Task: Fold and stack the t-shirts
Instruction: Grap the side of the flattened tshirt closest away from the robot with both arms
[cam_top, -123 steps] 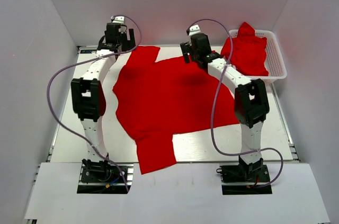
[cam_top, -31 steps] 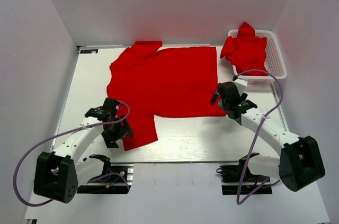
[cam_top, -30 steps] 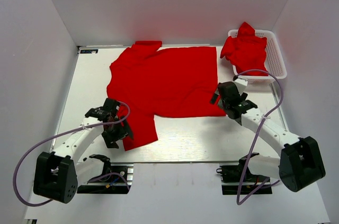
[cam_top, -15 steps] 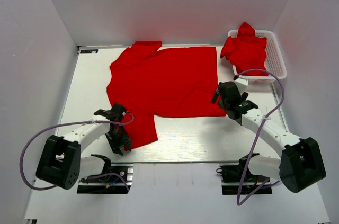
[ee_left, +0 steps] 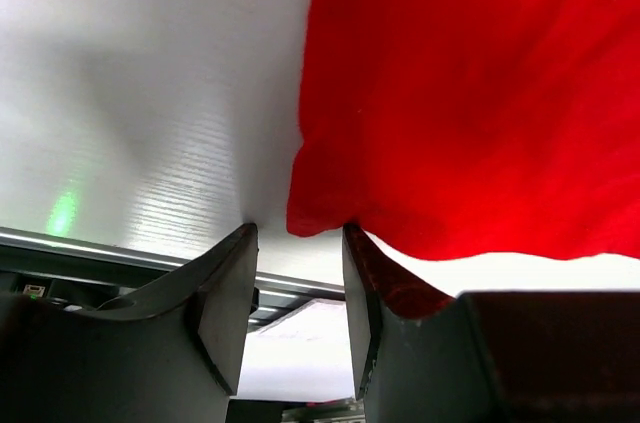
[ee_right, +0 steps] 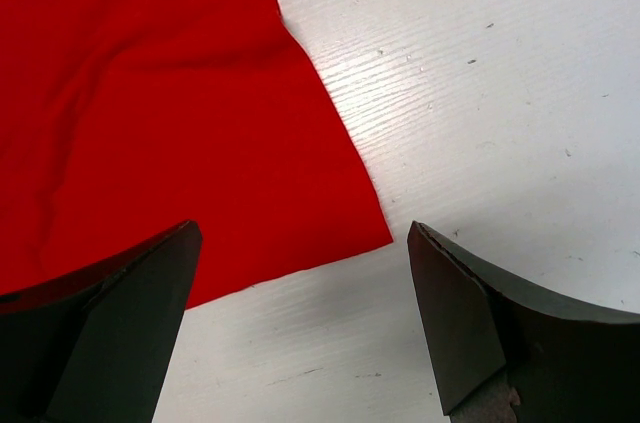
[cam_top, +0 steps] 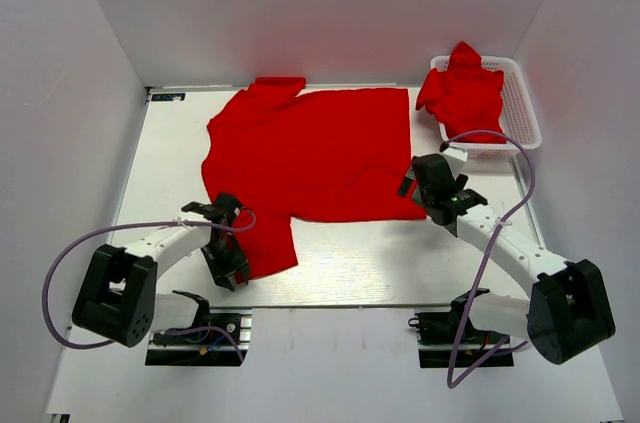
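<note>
Left gripper (ee_left: 297, 231), jaws parted, straddles the spread t-shirt's (cam_top: 310, 153) sleeve corner (ee_left: 318, 215) at 7 o'clock. The right gripper (ee_right: 300, 243) hangs wide open over the 4 o'clock hem corner (ee_right: 368, 231). Both should pinch deep before lifting.

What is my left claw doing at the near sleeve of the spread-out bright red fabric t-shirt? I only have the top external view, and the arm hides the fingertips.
Observer: In the left wrist view the left claw is open. Its two fingers stand on either side of the sleeve corner of the spread-out bright red fabric t-shirt, and the corner is not yet pinched.
Operator: And the right claw, is it holding anything?
Observer: No. The right wrist view shows the right claw wide open above the shirt's hem corner, which lies flat on the white table.
</note>
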`<action>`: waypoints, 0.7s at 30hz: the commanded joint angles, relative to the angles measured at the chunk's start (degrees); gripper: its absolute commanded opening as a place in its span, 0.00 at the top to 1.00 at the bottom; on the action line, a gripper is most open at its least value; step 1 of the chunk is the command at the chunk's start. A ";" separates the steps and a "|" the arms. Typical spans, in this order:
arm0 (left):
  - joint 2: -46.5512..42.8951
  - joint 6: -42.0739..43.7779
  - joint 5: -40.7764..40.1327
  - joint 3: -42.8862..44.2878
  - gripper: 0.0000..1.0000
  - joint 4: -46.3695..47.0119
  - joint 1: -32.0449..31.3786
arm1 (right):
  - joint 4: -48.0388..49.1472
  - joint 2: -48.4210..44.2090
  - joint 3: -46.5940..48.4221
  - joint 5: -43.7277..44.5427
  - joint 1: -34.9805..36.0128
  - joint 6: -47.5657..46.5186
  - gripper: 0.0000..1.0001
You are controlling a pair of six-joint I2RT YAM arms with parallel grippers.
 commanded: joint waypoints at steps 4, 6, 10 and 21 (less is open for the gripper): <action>3.32 2.09 -4.49 -1.27 0.58 16.62 -0.07 | 0.08 -1.65 0.58 -1.25 -0.18 -0.80 0.10; 4.55 2.89 -3.97 -1.27 0.67 16.62 -0.07 | -0.10 -1.91 0.50 -1.43 -0.18 -0.81 0.10; 5.08 4.12 -3.97 -0.65 1.00 17.15 -0.07 | -0.18 -2.27 -0.03 -2.05 -0.18 -0.89 0.10; -11.85 9.30 -6.25 -0.12 1.00 15.93 -0.07 | -4.76 -0.16 -2.93 -3.54 -0.27 1.48 0.10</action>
